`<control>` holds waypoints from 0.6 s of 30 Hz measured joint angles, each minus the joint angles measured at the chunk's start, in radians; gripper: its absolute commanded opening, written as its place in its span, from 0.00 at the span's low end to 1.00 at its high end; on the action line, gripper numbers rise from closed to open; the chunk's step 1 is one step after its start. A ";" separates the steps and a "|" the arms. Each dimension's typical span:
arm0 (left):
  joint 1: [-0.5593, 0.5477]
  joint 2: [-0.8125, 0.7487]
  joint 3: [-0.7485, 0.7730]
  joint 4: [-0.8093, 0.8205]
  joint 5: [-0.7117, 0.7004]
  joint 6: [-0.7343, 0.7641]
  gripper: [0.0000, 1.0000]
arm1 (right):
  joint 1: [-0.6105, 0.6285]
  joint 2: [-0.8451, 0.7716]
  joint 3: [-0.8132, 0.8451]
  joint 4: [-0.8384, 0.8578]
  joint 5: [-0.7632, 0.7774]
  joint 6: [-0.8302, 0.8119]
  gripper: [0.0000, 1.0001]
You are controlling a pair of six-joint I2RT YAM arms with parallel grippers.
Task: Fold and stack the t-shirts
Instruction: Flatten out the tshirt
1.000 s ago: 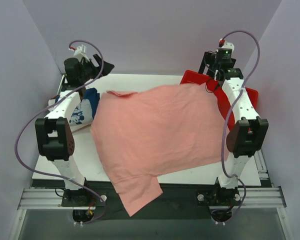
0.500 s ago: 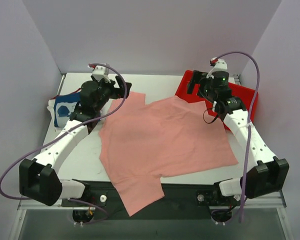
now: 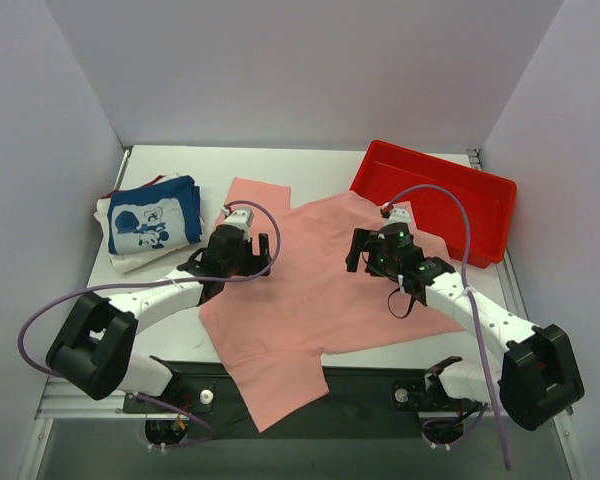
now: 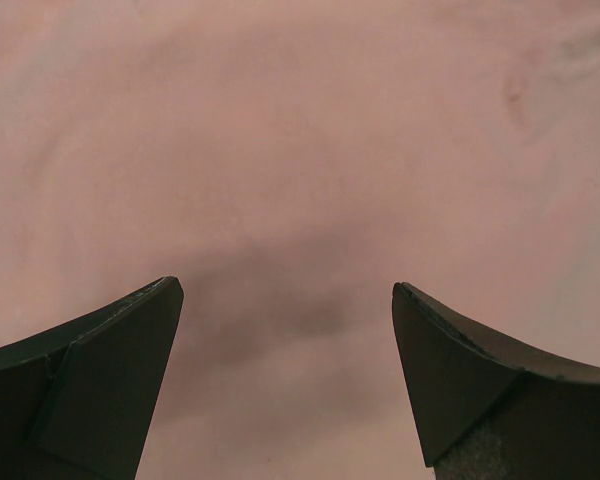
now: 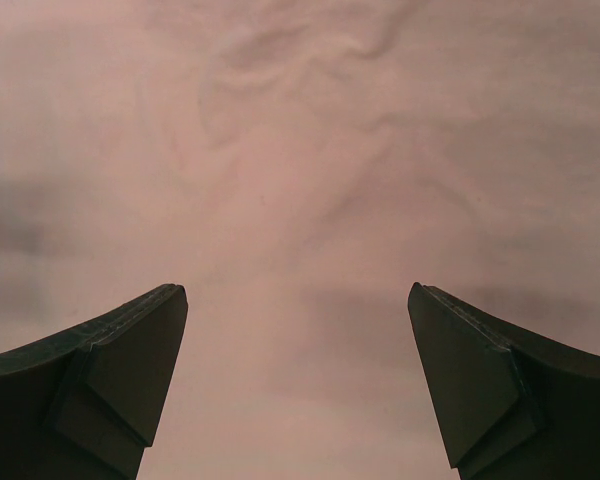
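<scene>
The salmon-pink t-shirt (image 3: 315, 290) lies spread flat on the white table, its near part hanging over the front edge. It fills the left wrist view (image 4: 300, 150) and the right wrist view (image 5: 300, 150). My left gripper (image 3: 263, 252) is open and empty, low over the shirt's left part. My right gripper (image 3: 358, 251) is open and empty, low over its right part. A folded navy blue t-shirt with a white mouse print (image 3: 152, 222) lies on a white one (image 3: 130, 260) at the far left.
A red plastic tray (image 3: 435, 195) stands at the back right, its near corner next to the pink shirt. The white table (image 3: 310, 165) ends at a black front rail. Lilac walls close in the left, back and right.
Both arms came down and forward from the back of the table to the middle of the pink shirt. The shirt, spread on the table before, still lies flat. The folded navy shirt has come fully into view.
</scene>
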 measured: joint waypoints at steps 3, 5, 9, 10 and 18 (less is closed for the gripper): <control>0.004 0.018 -0.016 0.001 0.009 -0.016 0.97 | 0.030 0.051 -0.009 0.030 0.017 0.026 1.00; 0.022 0.039 -0.018 0.006 0.037 -0.026 0.97 | 0.045 0.093 -0.013 0.056 0.021 0.045 1.00; 0.107 0.111 -0.018 0.034 0.114 -0.047 0.97 | 0.060 0.197 -0.014 0.097 0.021 0.073 0.99; 0.133 0.133 -0.019 0.043 0.137 -0.052 0.97 | 0.062 0.225 -0.014 0.105 0.021 0.077 0.98; 0.227 0.249 0.017 0.190 0.258 -0.073 0.97 | 0.079 0.378 0.043 0.151 0.011 0.104 0.96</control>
